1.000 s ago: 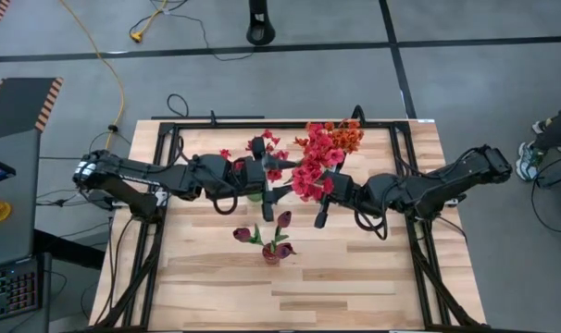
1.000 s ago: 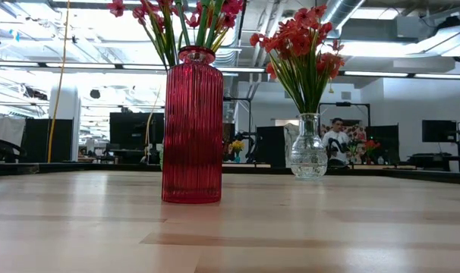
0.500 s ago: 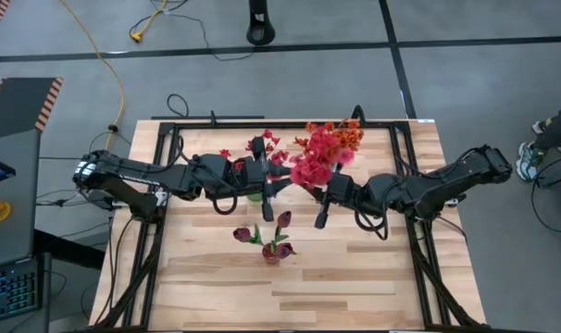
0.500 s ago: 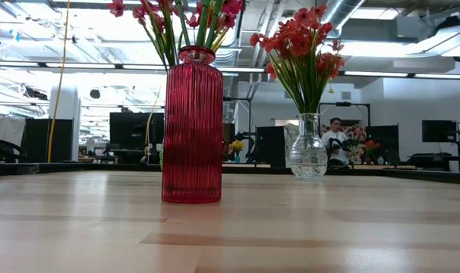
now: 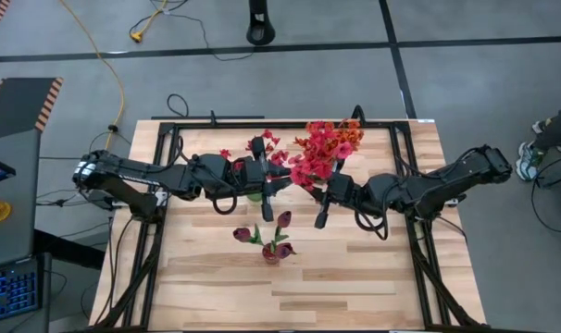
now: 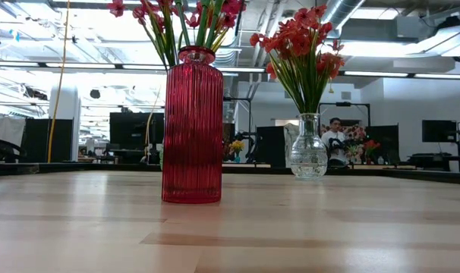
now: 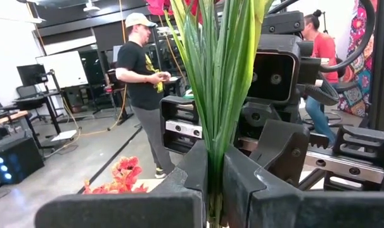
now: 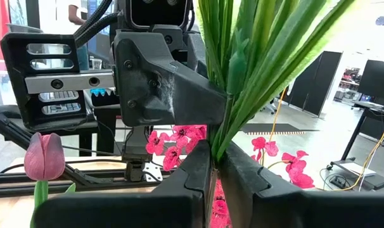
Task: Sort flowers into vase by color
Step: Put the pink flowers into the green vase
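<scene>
While both hands meet at frame centre over the bench (image 5: 355, 277), the left hand (image 5: 268, 183) and right hand (image 5: 323, 196) each pinch the flowers' (image 5: 323, 148) stalks (image 7: 218, 95).

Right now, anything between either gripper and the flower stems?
Nothing visible. The left gripper is shut directly on the bundle of green stems, and the right gripper pinches the same bundle from the opposite side, facing it. Both meet mid-table in the high view, under the pinkish-red and orange flowers.
</scene>
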`<state>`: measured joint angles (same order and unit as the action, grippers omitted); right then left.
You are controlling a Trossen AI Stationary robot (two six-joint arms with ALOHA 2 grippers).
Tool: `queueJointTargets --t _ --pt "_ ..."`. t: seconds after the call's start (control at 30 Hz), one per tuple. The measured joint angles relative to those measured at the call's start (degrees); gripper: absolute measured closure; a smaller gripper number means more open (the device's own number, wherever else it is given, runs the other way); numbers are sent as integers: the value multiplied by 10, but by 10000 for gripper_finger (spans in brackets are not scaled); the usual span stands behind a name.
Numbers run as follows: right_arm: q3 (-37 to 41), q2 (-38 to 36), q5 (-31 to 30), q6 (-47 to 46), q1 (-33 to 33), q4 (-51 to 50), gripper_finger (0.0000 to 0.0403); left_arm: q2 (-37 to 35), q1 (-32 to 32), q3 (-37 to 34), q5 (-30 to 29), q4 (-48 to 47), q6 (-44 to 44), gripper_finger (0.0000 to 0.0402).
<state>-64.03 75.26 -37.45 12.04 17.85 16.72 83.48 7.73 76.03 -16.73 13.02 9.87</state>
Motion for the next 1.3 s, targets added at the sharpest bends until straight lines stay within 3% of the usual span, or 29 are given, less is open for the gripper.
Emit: queueJointTargets --t 0.13,0.37,0.53,0.7,0.93,1.1,1.3 --pt "0 0 0 0 0 -1 324 0 0 0 0 0 0 391" --pt "0 -1 -32 8 1 -3 242 -6 0 -1 -7 -6 5 392" --pt "0 -24 -62 32 15 -29 201 -50 6 -1 -32 -37 6 392" --pt "0 -59 -65 26 31 -62 198 -109 36 0 -71 -112 6 393" --pt "0 -94 -64 -49 39 -138 216 -154 134 -3 -202 -205 28 393" --pt "0 -100 -62 -80 39 -182 225 -185 205 -49 -274 -196 41 393" --pt "0 -92 -62 -81 39 -199 227 -233 233 -158 -311 -121 34 393"
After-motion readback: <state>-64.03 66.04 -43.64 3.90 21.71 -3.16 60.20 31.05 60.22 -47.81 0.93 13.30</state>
